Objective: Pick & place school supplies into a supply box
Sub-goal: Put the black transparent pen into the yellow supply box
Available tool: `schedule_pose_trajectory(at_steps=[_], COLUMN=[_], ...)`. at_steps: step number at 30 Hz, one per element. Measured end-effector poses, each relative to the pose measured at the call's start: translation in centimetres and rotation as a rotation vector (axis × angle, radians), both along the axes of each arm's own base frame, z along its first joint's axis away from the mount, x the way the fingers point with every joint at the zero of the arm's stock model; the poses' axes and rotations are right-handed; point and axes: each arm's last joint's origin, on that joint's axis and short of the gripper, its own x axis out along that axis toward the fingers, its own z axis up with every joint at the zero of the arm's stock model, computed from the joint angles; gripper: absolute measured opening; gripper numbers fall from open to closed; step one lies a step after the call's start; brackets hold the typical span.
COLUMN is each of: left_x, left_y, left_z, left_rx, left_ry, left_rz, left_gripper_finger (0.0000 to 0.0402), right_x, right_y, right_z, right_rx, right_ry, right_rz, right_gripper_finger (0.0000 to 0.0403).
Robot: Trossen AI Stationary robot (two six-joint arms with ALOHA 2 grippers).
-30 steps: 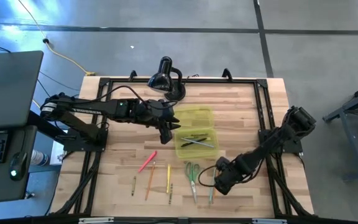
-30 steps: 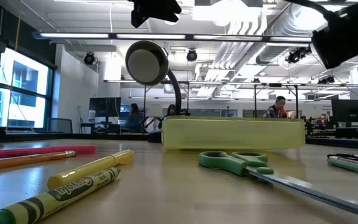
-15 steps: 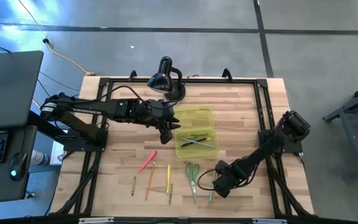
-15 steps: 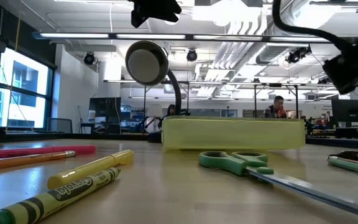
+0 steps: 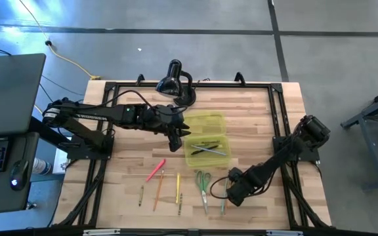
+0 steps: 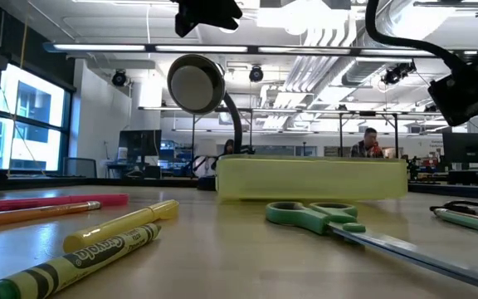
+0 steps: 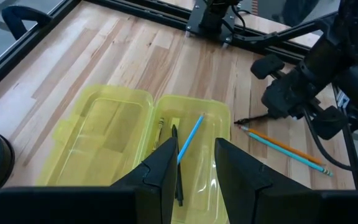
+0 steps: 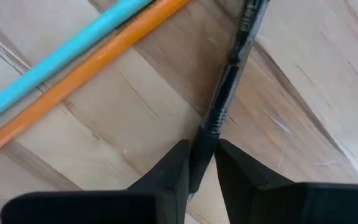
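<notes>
this looks like a big lab or office. bare pipes and long lights hang overhead, and far-off desks hold screens where people sit, maybe working.

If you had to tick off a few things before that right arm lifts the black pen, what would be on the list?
1. Black pen sits between the right gripper fingers: ok.
2. Fingers fully clamped on it: cannot tell.
3. Blue pencil and orange pencil lie clear of the grip: ok.
4. Box open, lid folded back: ok.
5. Space left in the box, only a few pens inside: ok.
6. Left gripper out of the way: not ok, it hangs at the box's edge.
</notes>
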Motion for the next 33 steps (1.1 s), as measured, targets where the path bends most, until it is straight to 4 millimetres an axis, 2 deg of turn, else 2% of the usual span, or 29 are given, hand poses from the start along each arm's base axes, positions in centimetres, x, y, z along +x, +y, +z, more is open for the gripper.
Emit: schedule_pose_trajectory(at_steps=[5, 9, 15, 18, 23, 27, 30, 33], left_x=[0.0, 0.0, 0.0, 0.0, 0.0, 0.0, 0.1, 0.1], left_y=[0.0, 0.0, 0.0, 0.0, 0.0, 0.0, 0.0, 0.0], left_z=[0.0, 0.0, 0.0, 0.0, 0.0, 0.1, 0.1, 0.1], left_rx=[0.003, 0.003, 0.003, 0.003, 0.004, 0.003, 0.002, -0.01], left_ry=[0.001, 0.001, 0.0, -0.001, -0.001, -0.008, -0.01, -0.011], left_rz=[-0.001, -0.001, -0.002, 0.0, 0.001, 0.002, 0.004, 0.012], left_gripper_finger=[0.0138, 0.0138, 0.0138, 0.0138, 0.0138, 0.0138, 0.0138, 0.0138], right_x=[-0.1, -0.7, -1.3, -1.5, -1.0, 0.9, 2.9, 4.5], right_y=[-0.1, -0.5, -1.0, -1.7, -4.9, -7.8, -9.8, -11.7], right_z=[0.2, 1.5, 6.2, 8.8, 11.8, 13.0, 12.7, 11.0], right_rx=[0.003, 0.024, 0.103, 0.069, -0.194, -0.325, -0.332, -0.288], right_ry=[-0.013, -0.031, -0.233, -0.416, -0.642, -0.733, -0.761, -0.689], right_rz=[0.154, 0.176, 0.238, 0.303, 0.312, 0.378, 0.399, 0.405], right_gripper_finger=[0.001, 0.0019, 0.0006, 0.0012, 0.0012, 0.0011, 0.0013, 0.0013])
